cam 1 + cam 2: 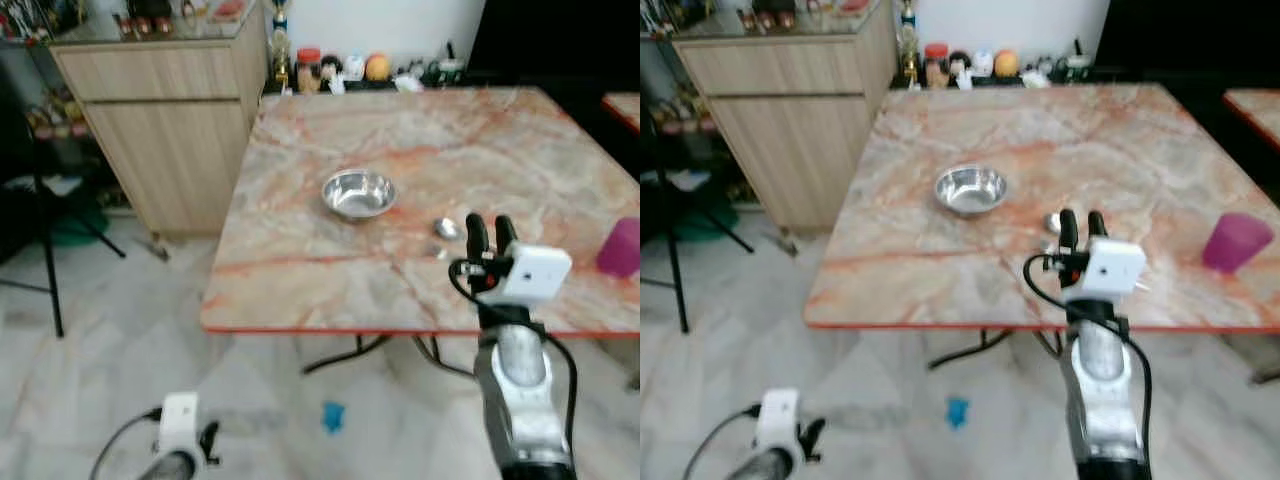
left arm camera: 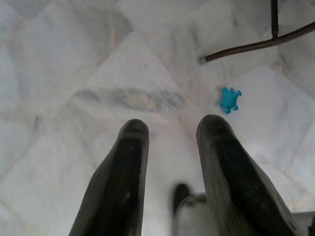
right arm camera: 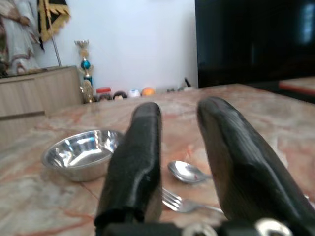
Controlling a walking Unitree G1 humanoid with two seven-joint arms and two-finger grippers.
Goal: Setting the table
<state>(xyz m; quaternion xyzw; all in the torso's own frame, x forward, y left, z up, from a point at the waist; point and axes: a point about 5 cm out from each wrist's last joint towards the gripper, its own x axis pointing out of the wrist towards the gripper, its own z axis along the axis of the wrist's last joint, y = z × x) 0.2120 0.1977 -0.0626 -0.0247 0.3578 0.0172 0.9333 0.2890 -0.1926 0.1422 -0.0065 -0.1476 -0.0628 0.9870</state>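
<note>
A steel bowl [image 1: 358,193] sits near the middle of the marble table [image 1: 300,270]. To its right lie a spoon [image 1: 446,228] and a fork [image 3: 184,204], side by side on the tabletop. My right gripper [image 1: 491,228] hovers well above the table near the spoon and fork, its fingers open with nothing between them. A pink cup [image 1: 621,247] stands at the table's right edge. My left gripper [image 2: 172,128] hangs low over the floor, open and empty.
A wooden cabinet [image 1: 170,120] stands left of the table. Jars and small items [image 1: 340,68] line the table's far edge by the wall. A small blue scrap [image 1: 332,415] lies on the tiled floor near the table's metal legs. A black stand [image 1: 50,270] is at far left.
</note>
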